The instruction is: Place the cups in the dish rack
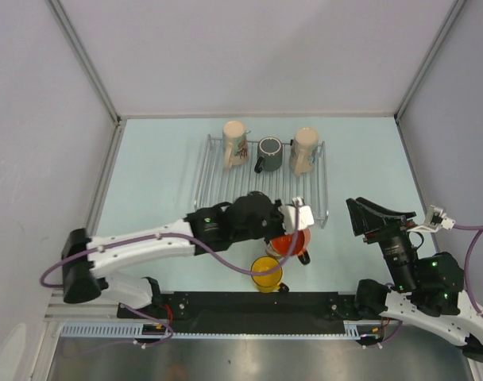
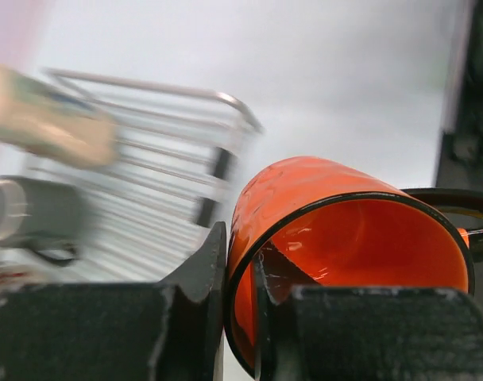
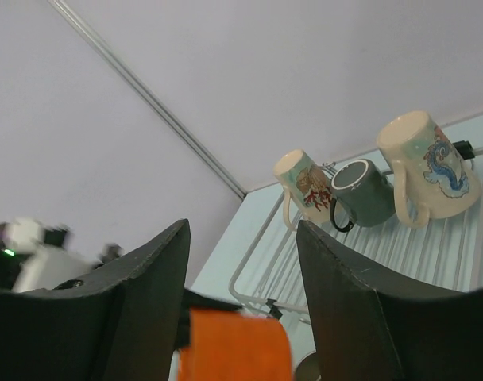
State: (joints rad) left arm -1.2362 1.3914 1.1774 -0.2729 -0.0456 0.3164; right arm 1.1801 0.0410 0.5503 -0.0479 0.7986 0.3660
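My left gripper (image 1: 295, 225) is shut on the rim of the orange cup (image 1: 287, 243), held just off the dish rack's (image 1: 214, 186) near right corner. In the left wrist view (image 2: 240, 248) one finger is outside and one inside the orange cup (image 2: 337, 214). On the rack's far side lie a patterned cream cup (image 1: 234, 144), a dark cup (image 1: 269, 154) and another cream cup (image 1: 303, 151). The yellow cup (image 1: 267, 274) stands near the front edge. A steel cup (image 3: 309, 367) barely shows beside the orange cup (image 3: 233, 349). My right gripper (image 1: 359, 213) (image 3: 241, 230) is open and empty, to the right.
Grey walls enclose the pale table on three sides. The black arm rail (image 1: 321, 305) runs along the near edge. The rack (image 3: 432, 254) and its three cups show beyond my right fingers.
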